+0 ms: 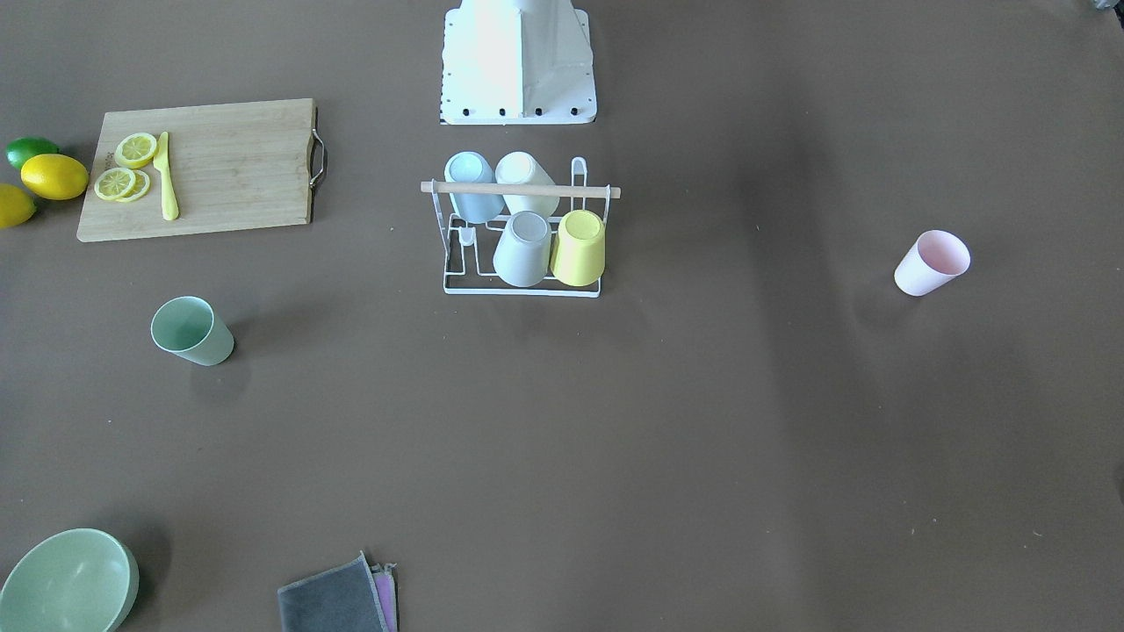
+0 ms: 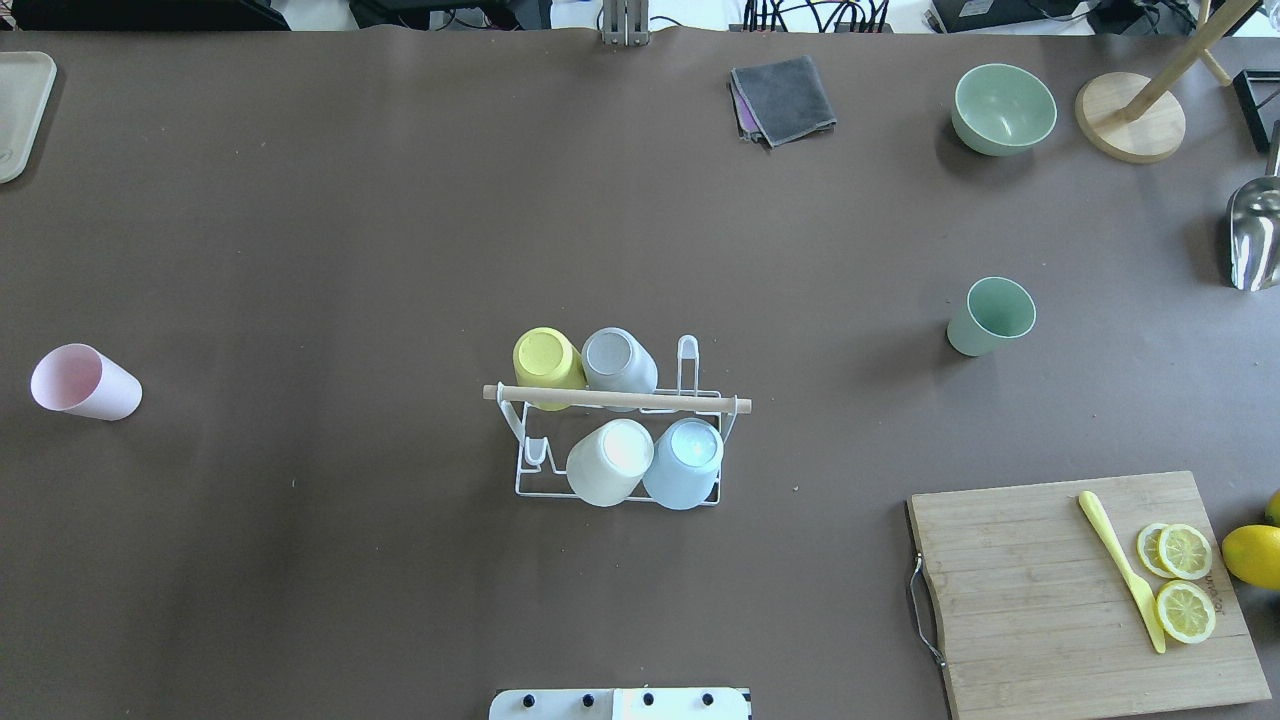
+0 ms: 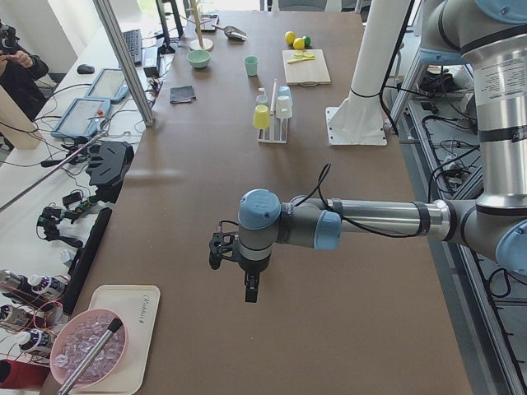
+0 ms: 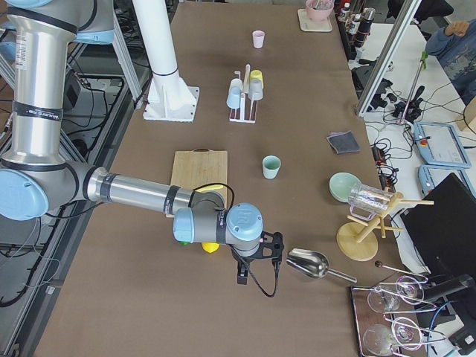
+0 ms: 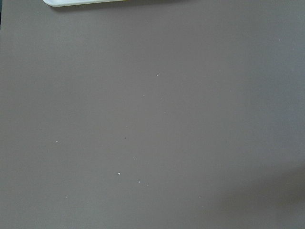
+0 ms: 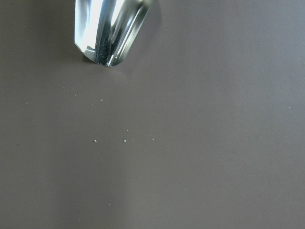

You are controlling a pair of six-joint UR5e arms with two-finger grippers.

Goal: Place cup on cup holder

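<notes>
Four cups point(image 2: 610, 475) sit inverted on the rack point(image 2: 615, 399), two prongs point(image 2: 688, 350) free for the pink cup point(image 2: 85, 383) and green cup point(image 2: 990, 316) loose on the surface point(image 2: 400, 250); my left hand point(image 3: 249, 290) and right hand point(image 4: 241, 274) hover afar, apart or together I cannot tell.

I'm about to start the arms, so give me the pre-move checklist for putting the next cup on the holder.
1. Free space on the cup holder: ok. Four cups sit upside down on it and two prongs are bare.
2. Green cup ready to grasp: ok. It stands upright and alone on the robot's right.
3. Pink cup ready to grasp: ok. It stands upright and alone on the robot's left.
4. Left gripper open: cannot tell, since it shows only in a side view.
5. Right gripper open: cannot tell, for the same reason.
6. Room around the right gripper: not ok. The metal scoop lies close beside it.
</notes>
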